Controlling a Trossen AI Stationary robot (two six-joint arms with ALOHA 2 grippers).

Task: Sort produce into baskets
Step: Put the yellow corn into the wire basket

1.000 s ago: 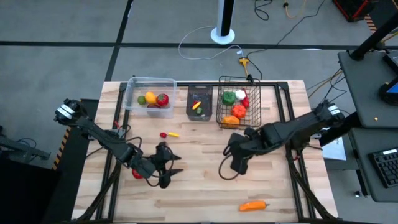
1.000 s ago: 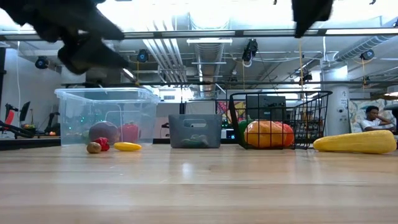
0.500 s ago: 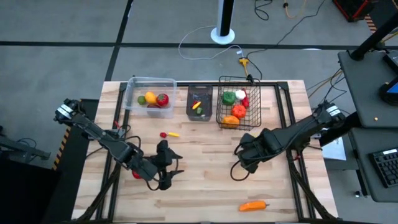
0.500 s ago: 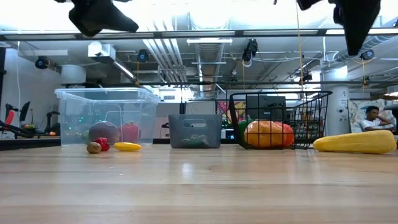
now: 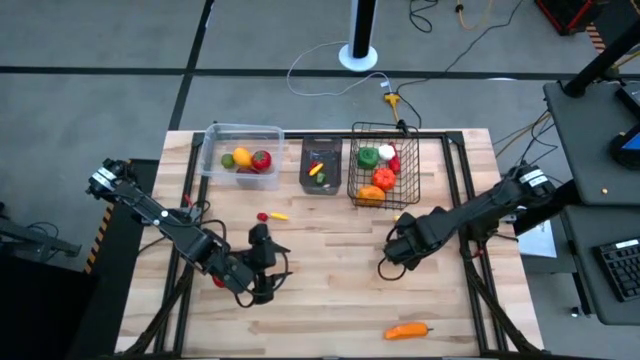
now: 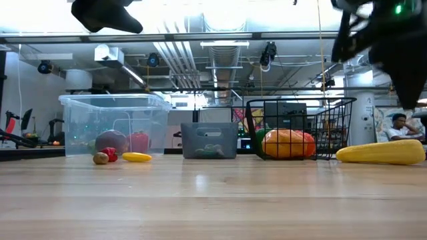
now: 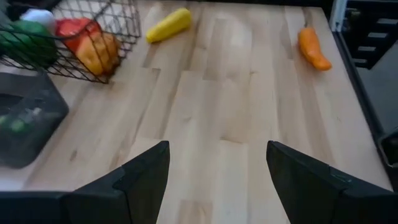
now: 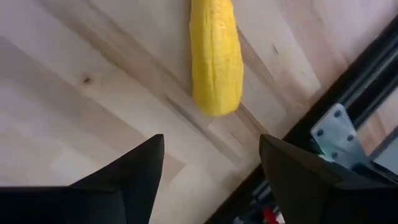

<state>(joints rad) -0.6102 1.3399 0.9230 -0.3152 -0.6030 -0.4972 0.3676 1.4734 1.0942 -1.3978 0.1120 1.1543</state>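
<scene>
Starting on the left, your left gripper (image 5: 262,262) is over the near-left part of the table (image 5: 330,290) with its fingers (image 7: 134,180) spread wide and nothing between them. A small red piece (image 5: 218,281) sits right by that arm; it's half hidden, so maybe a tomato or pepper. Behind it, a red bit (image 5: 263,216) and a little yellow one (image 5: 279,215) lie loose, just touching. Along the back edge you've got the clear tub (image 5: 240,150) with four pieces, then the dark bin (image 5: 321,166) with a couple of small ones, then the wire basket (image 5: 381,164) holding green, white, red and orange stuff. Your right gripper (image 5: 393,262) is right of centre, also wide open and empty, with yellow corn (image 8: 216,55) on the wood just ahead of it. An orange pepper (image 5: 406,330) lies at the near edge.
</scene>
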